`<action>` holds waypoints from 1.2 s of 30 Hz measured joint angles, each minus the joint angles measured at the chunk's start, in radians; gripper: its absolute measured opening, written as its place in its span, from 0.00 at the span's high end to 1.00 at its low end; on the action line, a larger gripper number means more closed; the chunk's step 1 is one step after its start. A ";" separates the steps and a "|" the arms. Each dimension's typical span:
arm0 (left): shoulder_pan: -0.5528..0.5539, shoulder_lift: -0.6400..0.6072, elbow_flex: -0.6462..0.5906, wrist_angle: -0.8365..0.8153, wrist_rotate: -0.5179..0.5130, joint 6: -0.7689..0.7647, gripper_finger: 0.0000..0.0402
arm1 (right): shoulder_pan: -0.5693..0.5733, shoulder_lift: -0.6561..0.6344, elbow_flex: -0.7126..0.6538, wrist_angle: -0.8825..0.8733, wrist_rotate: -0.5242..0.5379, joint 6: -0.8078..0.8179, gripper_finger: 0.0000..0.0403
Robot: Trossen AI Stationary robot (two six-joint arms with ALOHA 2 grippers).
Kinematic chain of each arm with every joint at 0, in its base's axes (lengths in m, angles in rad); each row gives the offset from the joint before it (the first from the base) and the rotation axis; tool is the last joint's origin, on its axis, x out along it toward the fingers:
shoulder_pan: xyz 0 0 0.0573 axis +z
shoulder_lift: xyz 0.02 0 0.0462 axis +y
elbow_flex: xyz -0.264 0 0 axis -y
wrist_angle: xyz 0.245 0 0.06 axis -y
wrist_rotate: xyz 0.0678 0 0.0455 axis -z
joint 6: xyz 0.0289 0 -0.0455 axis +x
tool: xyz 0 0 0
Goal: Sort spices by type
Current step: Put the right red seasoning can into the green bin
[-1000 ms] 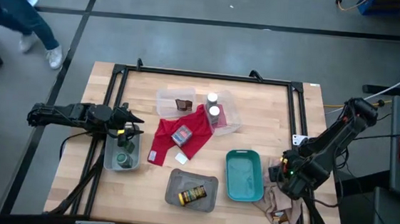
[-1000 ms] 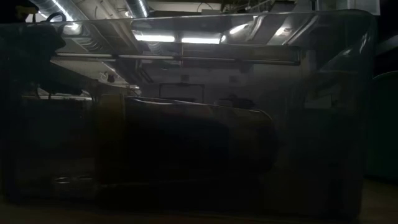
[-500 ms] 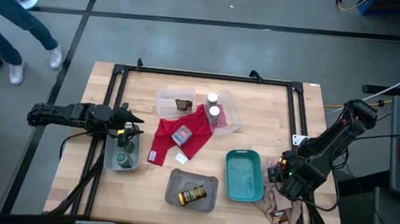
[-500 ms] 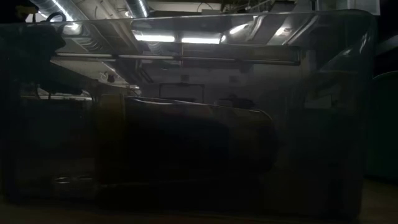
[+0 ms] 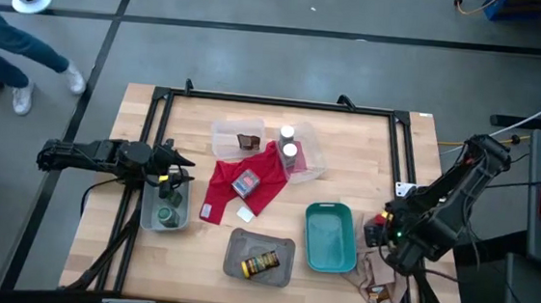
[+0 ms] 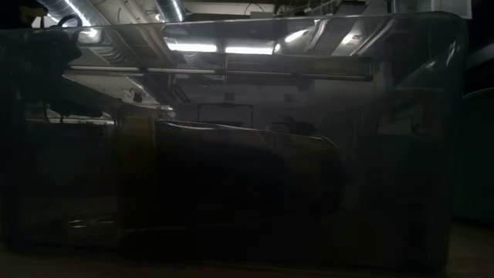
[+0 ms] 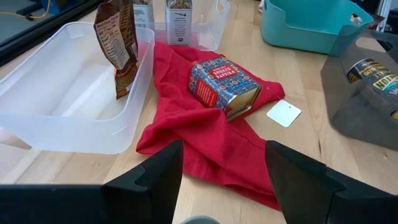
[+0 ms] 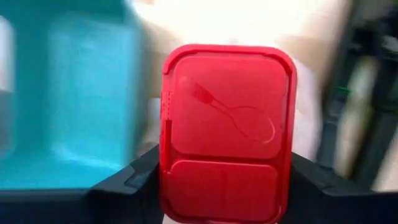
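Observation:
My right gripper (image 8: 227, 186) hangs over the beige cloth (image 5: 372, 276), next to the teal tray (image 5: 330, 236), and is shut on a small red tin (image 8: 227, 130). My left gripper (image 7: 224, 180) waits open at the table's left, above a clear bin (image 5: 149, 221) with green-lidded jars (image 5: 166, 216). A mostly blue tin (image 7: 224, 84) lies on the red cloth (image 7: 205, 140). A brown packet (image 7: 117, 43) leans in the clear tray (image 7: 68, 93). Two white-capped bottles (image 5: 289, 143) stand in a second clear tray. A yellow-labelled jar (image 5: 262, 263) lies in the grey tray (image 5: 238, 251). My right gripper pinches the red tin by its two long sides (image 8: 166, 162) between its two fingers (image 8: 134, 180). The fingers point down from above. The tin's lid, embossed with a fork and spoon, faces the wrist camera. The tin is lifted clear of the cloth.
Brown packets (image 5: 380, 300) lie on the beige cloth near the table's front right corner. A white tag (image 7: 283, 113) lies beside the red cloth. A dark translucent container wall (image 6: 247, 154) fills the low view. A person (image 5: 10, 15) walks on the floor beyond the table's far left.
My right gripper has risen a little above the beige cloth and stays beside the teal tray. The person at the far left has walked on.

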 joint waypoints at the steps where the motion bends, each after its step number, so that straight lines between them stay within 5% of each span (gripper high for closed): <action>1: 0.000 0.000 0.000 0.000 0.000 0.000 0.48 | 0.000 0.000 0.015 0.002 0.037 0.000 0.47; 12: 0.000 0.000 0.000 0.085 -0.001 -0.035 0.48 | -0.012 0.026 0.052 0.059 0.353 -0.052 0.47; 25: 0.000 0.000 0.000 0.240 -0.002 -0.134 0.48 | -0.201 0.187 0.051 0.299 0.346 -0.453 0.47; 36: 0.000 0.000 0.000 0.240 -0.001 -0.137 0.48 | -0.280 0.245 0.051 0.336 0.234 -0.581 0.44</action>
